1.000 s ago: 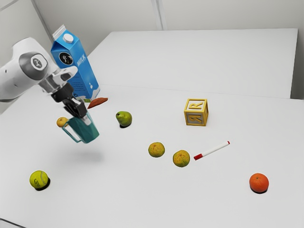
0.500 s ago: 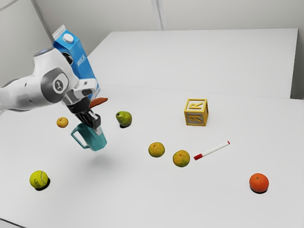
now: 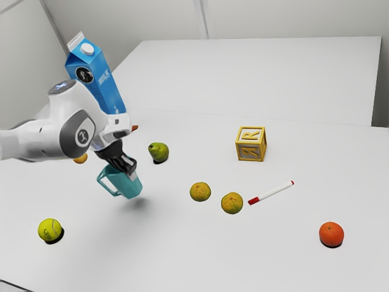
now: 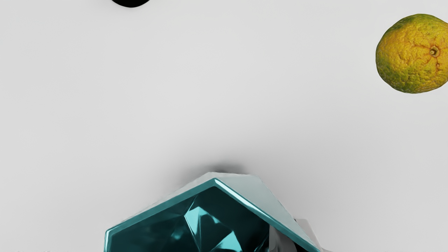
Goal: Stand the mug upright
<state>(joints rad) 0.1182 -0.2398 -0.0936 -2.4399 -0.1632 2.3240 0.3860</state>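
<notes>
The mug (image 3: 126, 184) is pinched in my jaws at its rim, one jaw inside the wall and the other outside. It hangs aslant below them, open end up toward me and base slanting down toward the exterior view's right, its handle (image 3: 107, 183) on the exterior view's left. Its shadow lies on the tabletop (image 3: 176, 255) close by; whether the base touches there, I cannot tell.

Nearest my jaws, toward the exterior view's right, sits a green pear (image 3: 158, 151). Farther out that way are two yellow-green mandarins (image 3: 200, 191), near each other but apart. Past them from my jaws lies a white marker with a red cap (image 3: 271, 193), and beyond the mandarins on the milk carton's side stands a yellow-framed alphabet block (image 3: 251, 145). Farthest from my jaws is a red-orange orange (image 3: 331, 235).

On the exterior view's left of my jaws, a small orange-yellow fruit (image 3: 80, 159) is partly hidden by my arm (image 3: 45, 139). The blue milk carton (image 3: 100, 76) stands behind the arm, with a reddish-brown thing (image 3: 135, 128) mostly hidden near it. A tennis ball (image 3: 50, 230) rests well apart from my jaws, nearer the exterior camera.
</notes>
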